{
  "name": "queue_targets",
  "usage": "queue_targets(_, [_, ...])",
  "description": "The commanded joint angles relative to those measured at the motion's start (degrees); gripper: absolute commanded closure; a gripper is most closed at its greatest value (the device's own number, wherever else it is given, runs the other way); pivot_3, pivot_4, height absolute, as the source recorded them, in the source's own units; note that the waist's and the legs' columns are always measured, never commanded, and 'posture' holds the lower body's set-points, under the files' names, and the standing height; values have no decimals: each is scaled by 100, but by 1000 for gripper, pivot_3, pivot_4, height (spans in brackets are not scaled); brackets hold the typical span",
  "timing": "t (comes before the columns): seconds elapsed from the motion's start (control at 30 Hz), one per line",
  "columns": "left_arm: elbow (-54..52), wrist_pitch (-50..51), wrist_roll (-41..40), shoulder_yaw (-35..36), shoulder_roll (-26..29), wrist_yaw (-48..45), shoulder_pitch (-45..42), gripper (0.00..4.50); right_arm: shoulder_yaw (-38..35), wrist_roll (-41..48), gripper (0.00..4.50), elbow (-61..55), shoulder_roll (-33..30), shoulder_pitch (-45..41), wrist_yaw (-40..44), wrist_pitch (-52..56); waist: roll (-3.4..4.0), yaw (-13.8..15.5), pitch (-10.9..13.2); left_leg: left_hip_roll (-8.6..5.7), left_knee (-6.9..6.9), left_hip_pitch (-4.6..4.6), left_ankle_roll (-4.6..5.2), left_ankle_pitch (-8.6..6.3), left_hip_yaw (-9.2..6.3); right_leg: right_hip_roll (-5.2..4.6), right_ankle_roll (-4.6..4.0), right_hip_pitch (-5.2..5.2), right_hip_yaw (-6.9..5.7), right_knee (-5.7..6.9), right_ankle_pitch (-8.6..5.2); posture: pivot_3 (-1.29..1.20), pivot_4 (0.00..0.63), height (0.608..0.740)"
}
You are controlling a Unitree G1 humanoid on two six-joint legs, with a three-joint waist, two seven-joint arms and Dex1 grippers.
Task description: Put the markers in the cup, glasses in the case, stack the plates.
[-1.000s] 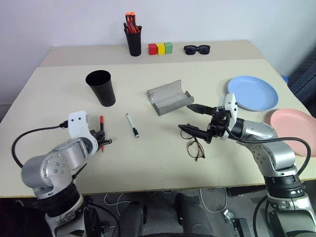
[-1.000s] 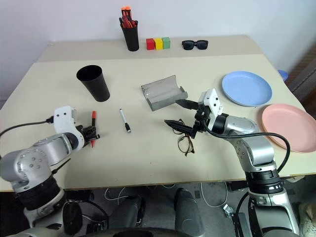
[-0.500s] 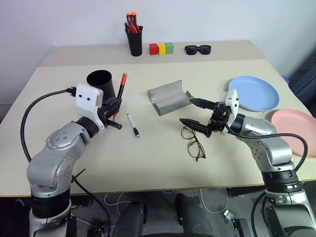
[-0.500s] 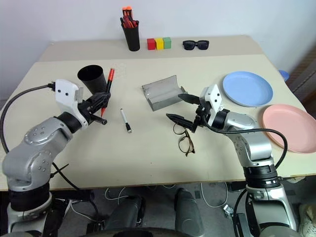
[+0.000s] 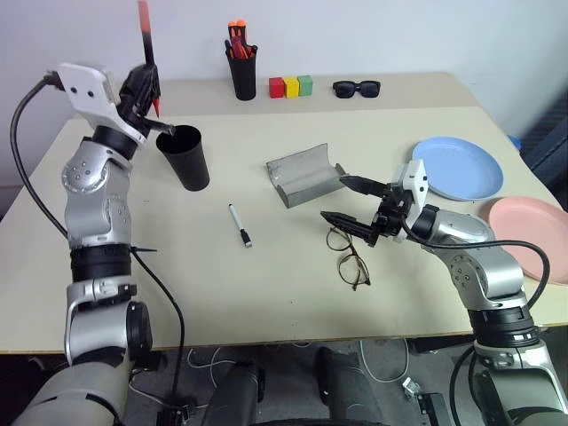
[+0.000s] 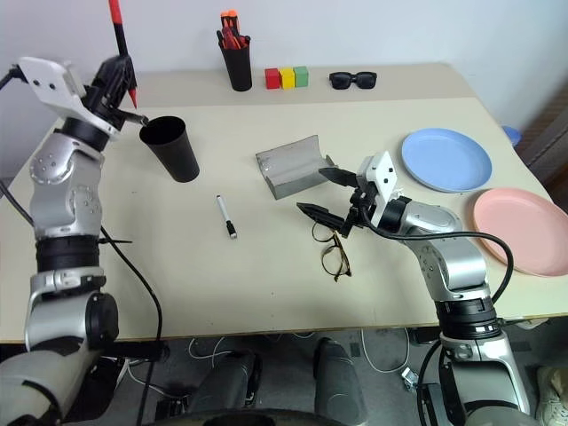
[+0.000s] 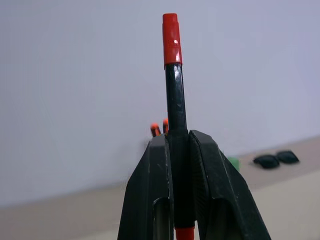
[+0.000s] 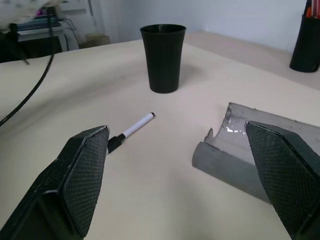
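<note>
My left gripper [image 5: 147, 87] is shut on a black marker with red ends [image 5: 145, 28], holding it nearly upright in the air just above and left of the black cup [image 5: 186, 156]. In the left wrist view the marker [image 7: 172, 75] stands clamped between the two fingers. A white marker with a black cap [image 5: 238, 224] lies on the table in front of the cup. My right gripper [image 5: 335, 198] hangs open, level, just above the wire-framed glasses [image 5: 348, 257] and beside the open grey case [image 5: 303, 175]. The blue plate [image 5: 455, 167] and the pink plate [image 5: 532, 226] lie apart at the right.
At the back of the table stand a black pen holder with orange-red pens [image 5: 240, 71], three coloured blocks [image 5: 289, 86] and black sunglasses [image 5: 356, 88]. A black cable hangs from my left wrist.
My left arm has lifted the red-ended marker off the table, carried it up and back to the cup's left rim, and turned it upright. The right gripper has stayed in place, open.
</note>
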Motion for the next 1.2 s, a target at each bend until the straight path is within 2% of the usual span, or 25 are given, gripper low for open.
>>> queue_targets(0.03, [1102, -920, 59, 174, 41, -84, -364, 4500, -175, 112, 76, -264, -17, -11, -45, -1, 0, -7, 0, 0, 0, 0, 0, 0, 0, 0, 0, 0, 0, 0, 0, 0, 150, 740])
queue_targets(0.23, [2573, -1835, -32, 271, -116, -350, -581, 4500, -200, 146, 76, -347, -56, 3, -85, 69, -2, -15, 1, 0, -1, 1, 2, -1, 0, 0, 1, -1, -1, 1, 0, 0, 150, 740])
queue_targets(0.4, [3015, -1983, -142, 277, -238, -676, -598, 4500, -245, 188, 76, -444, -105, 55, -111, 133, -2, -13, 2, 0, -1, -2, 2, -1, 0, 0, 1, -3, -1, 2, 1, 0, 150, 740])
queue_targets(0.5, [3159, -2099, -57, 278, -248, -465, -629, 4500, -231, 168, 76, -446, -92, 59, -123, 130, -3, -12, 2, 0, 1, -2, 2, -1, 0, 0, 2, -2, -1, 3, 1, 0, 150, 740])
queue_targets(0.63, [3220, -2126, -65, 264, -272, -448, -625, 2699, -199, 135, 0, -399, -58, 28, -134, 101, -2, -15, 2, 0, 0, -2, 2, -1, -1, 0, 2, -3, -1, 4, 1, 0, 150, 740])
queue_targets(0.8, [3082, -2126, -162, 281, -313, -622, -572, 114, -186, 108, 0, -352, -41, 13, -133, 59, -3, -16, 2, 0, 0, -1, 2, -1, -1, 0, 2, -3, -1, 4, 1, 0, 150, 740])
queue_targets(0.87, [2969, -2096, -191, 278, -324, -680, -553, 44, -175, 95, 0, -333, -26, 7, -138, 44, -2, -15, 2, 0, 0, -1, 2, -1, -1, 1, 2, -3, -1, 4, 1, 0, 150, 740])
queue_targets(1.0, [1979, -1360, -349, 38, -357, -1074, -267, 44, -167, 70, 0, -328, -29, 6, -136, 14, -2, -16, 2, 0, 1, -2, 2, -1, -1, 0, 2, -3, -1, 4, 1, 0, 150, 740])
queue_targets(1.07, [660, -149, -724, -147, -337, -1151, 199, 44, -198, 75, 0, -312, -68, 23, -101, -1, -2, -29, 2, 1, 0, -2, 3, -1, -1, 0, 2, -3, -1, 5, 1, 0, 150, 740])
queue_targets(1.13, [-1233, 1449, -1291, -267, -221, -688, 953, 44, -247, 64, 0, -282, -144, 78, -32, -56, -1, -70, 2, 2, -2, -1, 7, -4, -3, 0, 2, -5, 0, 9, 1, 0, 150, 740])
queue_targets(1.2, [-2770, 2557, -1739, -356, -19, -370, 1582, 44, -307, 87, 0, -258, -175, 119, -15, -65, 1, -89, 4, 7, -3, -3, 13, -8, -3, 0, 1, -13, 2, 14, 0, 0, 150, 740])
